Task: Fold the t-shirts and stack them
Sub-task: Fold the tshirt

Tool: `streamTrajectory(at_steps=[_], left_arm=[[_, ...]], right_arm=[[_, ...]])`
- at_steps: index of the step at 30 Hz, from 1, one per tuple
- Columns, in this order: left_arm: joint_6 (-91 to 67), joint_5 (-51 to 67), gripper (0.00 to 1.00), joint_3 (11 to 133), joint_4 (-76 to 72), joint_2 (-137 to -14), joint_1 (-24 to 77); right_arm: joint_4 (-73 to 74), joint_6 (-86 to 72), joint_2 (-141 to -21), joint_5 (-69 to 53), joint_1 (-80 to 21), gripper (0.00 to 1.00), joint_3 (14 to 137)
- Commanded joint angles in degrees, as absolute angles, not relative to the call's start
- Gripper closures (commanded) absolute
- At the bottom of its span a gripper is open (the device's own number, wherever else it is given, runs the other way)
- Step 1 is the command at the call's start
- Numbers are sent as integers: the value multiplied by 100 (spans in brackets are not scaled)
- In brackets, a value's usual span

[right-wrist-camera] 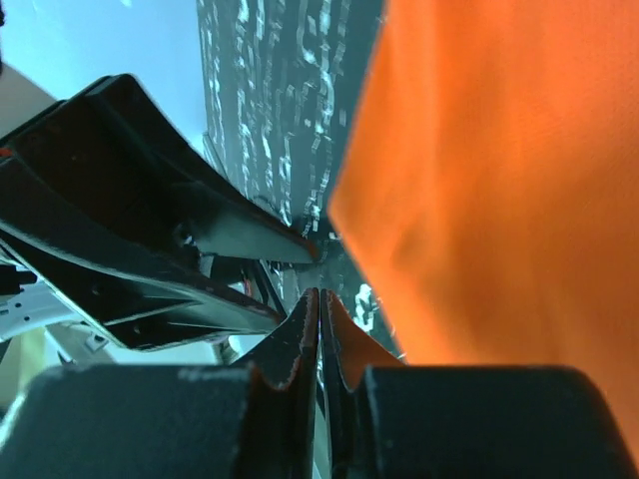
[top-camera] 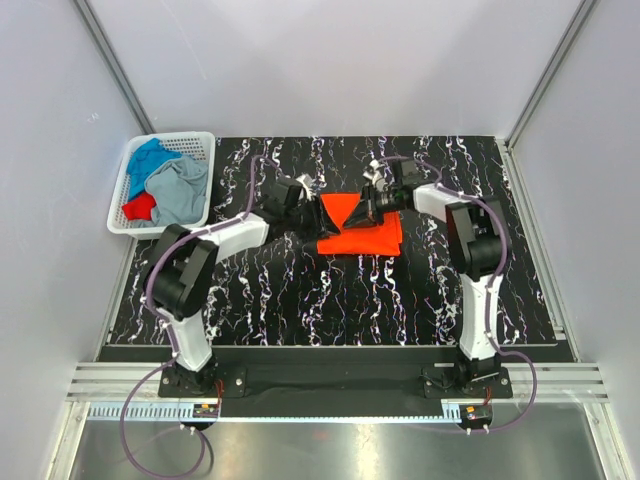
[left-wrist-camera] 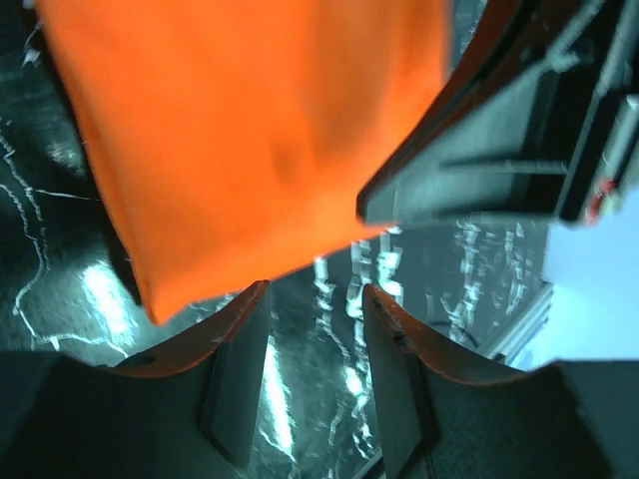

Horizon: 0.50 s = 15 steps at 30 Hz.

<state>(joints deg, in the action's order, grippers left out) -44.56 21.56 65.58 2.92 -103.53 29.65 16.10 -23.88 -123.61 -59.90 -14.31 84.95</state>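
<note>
At the far left, one white basket [top-camera: 122, 185] holds three t-shirts: one blue [top-camera: 152, 160], one grey [top-camera: 180, 190] and one red [top-camera: 140, 208]. The left gripper [top-camera: 300, 195] is just left of the fourth, the orange t-shirt [top-camera: 365, 235], which lies partly folded in the middle of the table [top-camera: 300, 290]. Its jaws are spread, with nothing between them. The right gripper [top-camera: 370, 203], over the shirt's middle, has its jaws pressed together; I cannot tell if cloth is between them. I judge that folding the orange shirt is the step in hand. Next, the left gripper should close on a cloth edge.
</note>
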Motion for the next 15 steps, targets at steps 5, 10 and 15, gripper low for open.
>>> streamTrajectory(at_steps=[5,10,15], left_arm=[[-4650,1776,54,6320,325,-11030,2971],[-4676,1398,54,6284,659,-10908,2971],[-4632,1678,52,6591,800,-10424,2953]], right_arm=[[1608,-2215,-13219,-6222,-1257,92,8648],[1880,-2057,-13043,-6328,-1090,91,8937],[2118,-2065,-12500,-6293,-993,85,9070]])
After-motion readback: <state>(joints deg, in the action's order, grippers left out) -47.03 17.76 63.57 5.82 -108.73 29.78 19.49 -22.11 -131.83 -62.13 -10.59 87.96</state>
